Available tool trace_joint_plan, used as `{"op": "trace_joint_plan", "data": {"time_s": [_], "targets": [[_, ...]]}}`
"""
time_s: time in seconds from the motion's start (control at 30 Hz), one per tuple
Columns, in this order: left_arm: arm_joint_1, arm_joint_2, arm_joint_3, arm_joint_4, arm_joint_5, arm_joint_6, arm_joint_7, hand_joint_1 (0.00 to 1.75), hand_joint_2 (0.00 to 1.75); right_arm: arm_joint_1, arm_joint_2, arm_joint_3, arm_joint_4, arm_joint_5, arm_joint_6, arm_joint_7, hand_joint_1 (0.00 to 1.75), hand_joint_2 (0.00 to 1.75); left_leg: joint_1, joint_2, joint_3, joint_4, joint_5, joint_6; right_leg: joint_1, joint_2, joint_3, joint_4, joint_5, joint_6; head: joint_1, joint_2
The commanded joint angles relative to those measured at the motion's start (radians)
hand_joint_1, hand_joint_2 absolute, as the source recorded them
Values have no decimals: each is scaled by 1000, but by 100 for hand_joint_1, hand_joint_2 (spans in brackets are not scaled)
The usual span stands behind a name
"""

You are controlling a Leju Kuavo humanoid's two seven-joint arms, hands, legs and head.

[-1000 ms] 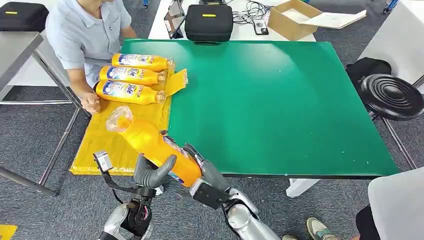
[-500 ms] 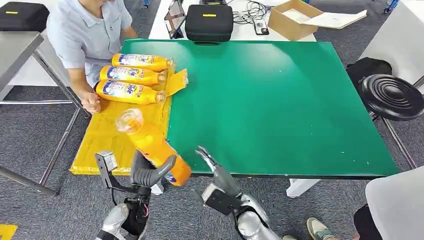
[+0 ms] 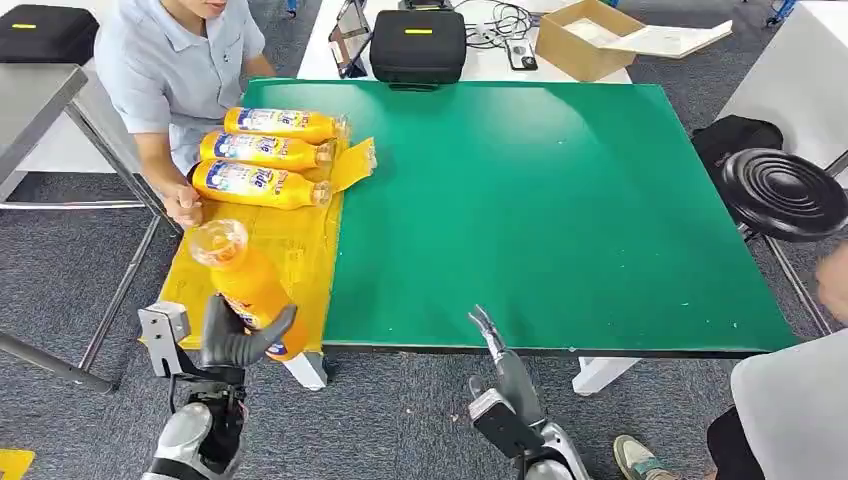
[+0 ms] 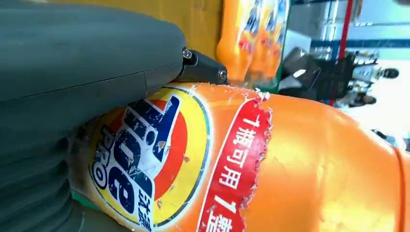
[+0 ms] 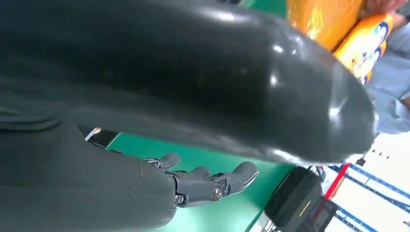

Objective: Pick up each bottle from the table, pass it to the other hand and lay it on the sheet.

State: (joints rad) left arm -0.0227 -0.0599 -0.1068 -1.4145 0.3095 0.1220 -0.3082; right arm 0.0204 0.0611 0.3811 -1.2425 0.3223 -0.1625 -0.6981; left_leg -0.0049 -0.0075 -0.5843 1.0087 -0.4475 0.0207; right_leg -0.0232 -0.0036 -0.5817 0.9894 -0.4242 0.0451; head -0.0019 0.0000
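Note:
My left hand [image 3: 240, 340] grips an orange bottle [image 3: 243, 285] around its lower body, above the near edge of the yellow sheet [image 3: 270, 250], its cap end pointing up and away. Up close, the bottle's [image 4: 270, 164] blue and yellow label sits against my left hand [image 4: 72, 96]. Three more orange bottles [image 3: 262, 151] lie side by side at the sheet's far end. My right hand [image 3: 495, 345] is empty at the green table's [image 3: 560, 200] near edge, fingers straight; the right wrist view shows the right hand [image 5: 203, 183] with its fingers stretched out over the green top.
A person in a light blue shirt [image 3: 175, 60] sits at the far left, one hand [image 3: 183, 208] resting by the sheet. A black case [image 3: 417, 44] and a cardboard box [image 3: 585, 40] stand behind the table. A black stool [image 3: 785, 192] is at the right.
My right hand let go of the bottle and drew back to the right. My left hand carried the bottle left, over the sheet's near edge.

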Motion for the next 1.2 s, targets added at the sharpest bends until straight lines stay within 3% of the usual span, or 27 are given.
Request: {"op": "trace_joint_plan", "data": {"time_s": [0.03,0.07,0.13,0.23,0.37,0.5,0.63,0.97,1.07,1.1,1.13,1.17,1.2], "targets": [[-89,29,2,81,-302,203,-73,175,175,-4,-22,-31,-11,-16,-10,0,0,0,2,-1,1,0,0,-1,2,-2,2,-1,-1,-2,0,0],[-89,29,2,81,-302,203,-73,175,175,-4,-22,-31,-11,-16,-10,0,0,0,2,-1,2,0,-1,-2,3,-2,4,-1,-1,-3,0,0],[-124,24,-38,149,-548,320,-73,175,175,-25,-25,-13,18,4,-28,0,0,0,2,-1,3,0,-1,-2,3,-2,4,-1,-1,-3,0,0],[-223,3,-124,338,-815,371,-43,175,175,-55,-31,21,17,-36,0,0,0,0,2,-3,2,-1,1,-1,2,-4,4,-2,0,-2,0,0],[-374,-29,-184,616,-954,350,7,175,175,-101,-21,49,44,-49,40,0,0,0,0,-5,1,-1,1,-1,0,-4,3,-1,0,-1,0,0],[-406,-31,-185,676,-973,360,5,175,175,-111,-17,56,53,-52,46,0,0,0,2,-1,3,-1,1,-1,2,-1,4,-2,2,-3,0,0],[-543,-36,-211,958,-1114,409,83,175,175,-156,2,97,98,-83,76,0,0,0,1,-1,3,0,2,-1,2,-2,3,-1,3,-4,0,0],[-579,-59,-182,1055,-1109,381,82,175,175,-147,12,97,138,-98,59,0,0,0,2,3,4,0,1,-1,3,1,4,-1,3,-4,0,0],[-604,-66,-180,1077,-1106,312,84,175,175,-159,14,87,154,-112,54,0,0,0,2,2,2,0,2,-1,2,0,3,-1,3,-3,0,0],[-604,-66,-180,1077,-1106,312,84,54,175,-159,14,87,154,-112,54,0,0,0,2,2,3,0,1,-1,3,1,4,-1,3,-4,0,0],[-617,-66,-201,1094,-1130,264,113,14,175,-165,15,79,166,-118,57,0,0,0,3,3,3,0,1,-2,3,1,4,-1,4,-4,0,0],[-617,-66,-201,1094,-1130,264,113,14,175,-165,15,79,166,-118,57,0,0,0,2,2,3,0,2,-1,2,1,4,-1,4,-4,0,0],[-619,-67,-202,1099,-1132,247,120,2,175,-167,14,78,171,-118,56,0,0,0,3,2,4,0,2,-2,3,1,5,-1,4,-4,0,0]]}}
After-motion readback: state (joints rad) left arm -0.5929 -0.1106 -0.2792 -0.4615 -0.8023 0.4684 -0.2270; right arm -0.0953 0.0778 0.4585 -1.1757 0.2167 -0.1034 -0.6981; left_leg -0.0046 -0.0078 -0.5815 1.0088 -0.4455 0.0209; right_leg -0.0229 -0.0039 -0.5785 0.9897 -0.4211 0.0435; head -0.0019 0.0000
